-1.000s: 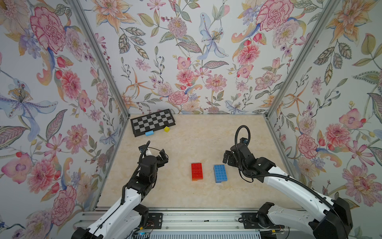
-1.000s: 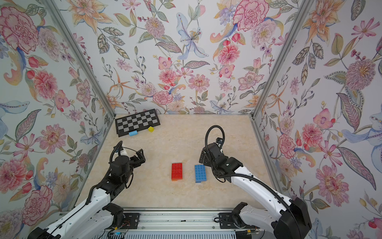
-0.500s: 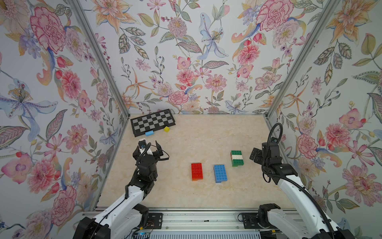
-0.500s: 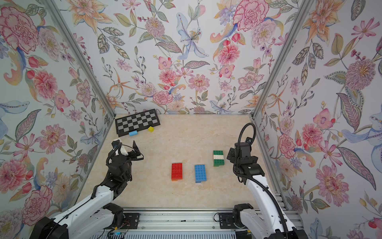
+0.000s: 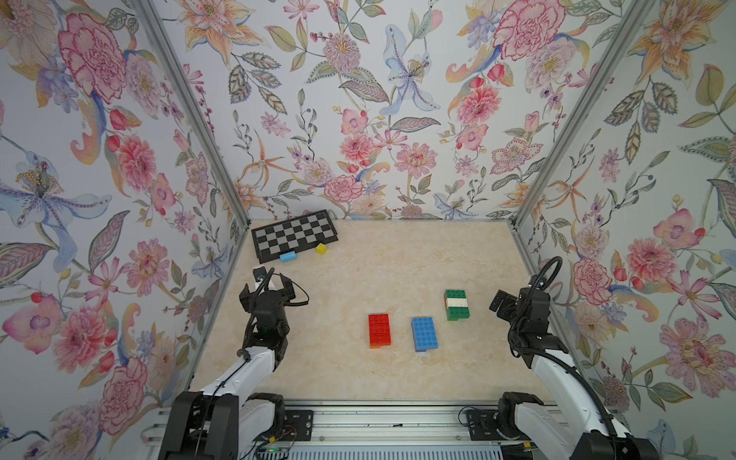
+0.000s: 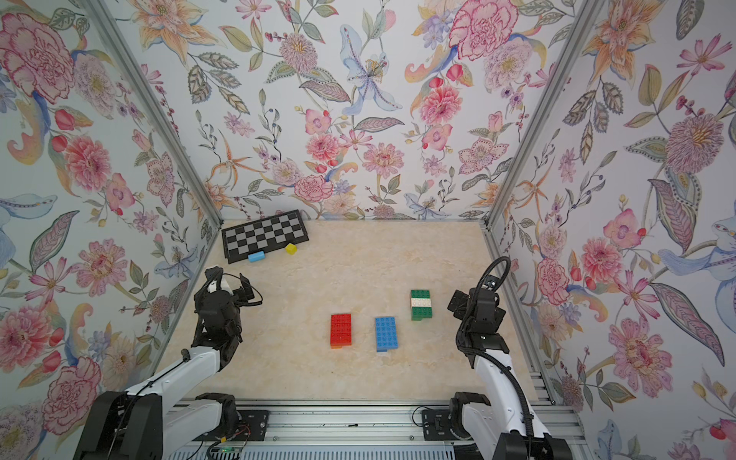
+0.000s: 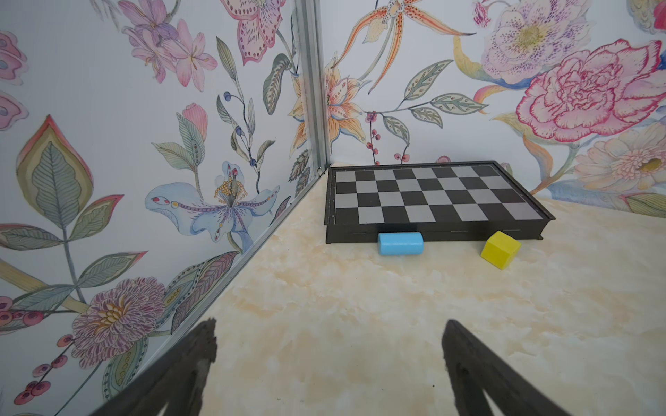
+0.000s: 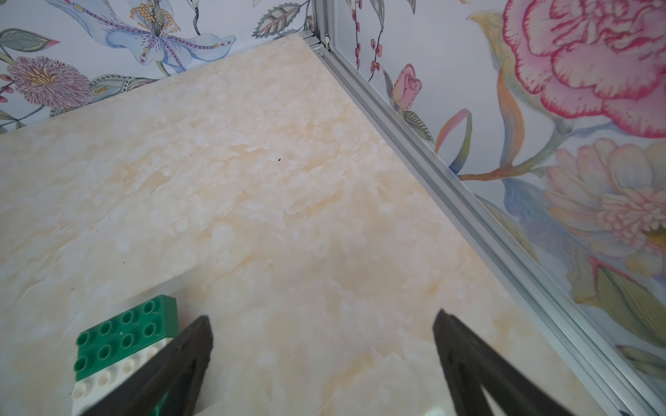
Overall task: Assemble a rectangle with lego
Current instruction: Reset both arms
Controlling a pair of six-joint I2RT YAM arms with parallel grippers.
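Flowered walls (image 5: 358, 99) close in a pale marbled tabletop (image 5: 378, 271) on three sides. The two arms reach in from the near rail, well apart at either side. The left gripper (image 7: 329, 326) faces the far left corner and the right gripper (image 8: 322, 317) faces the far right corner. Each has its jaws spread wide with only bare tabletop between them. A folded chessboard (image 5: 294, 234) lies flat in the far left corner, its long side running slightly askew to the back wall. The lego sits in the near middle of the table as three separate flat rectangles, studs up, none touching another or a gripper. All three have their long axes running from the near rail toward the back wall, roughly parallel. The red block (image 5: 379, 329) lies leftmost, with a sliver of orange showing under its near end. The blue block (image 5: 425, 333) lies just beside it to the right, turned a touch off the red one's line. The green-and-white block (image 5: 456, 304) sits farther back and to the right, nearest the right gripper, with a white band crossing its width between green ends. Against the chessboard's near edge rests a blue cylinder (image 5: 287, 256) lying on its side, and just right of it a yellow cube (image 5: 321, 249).
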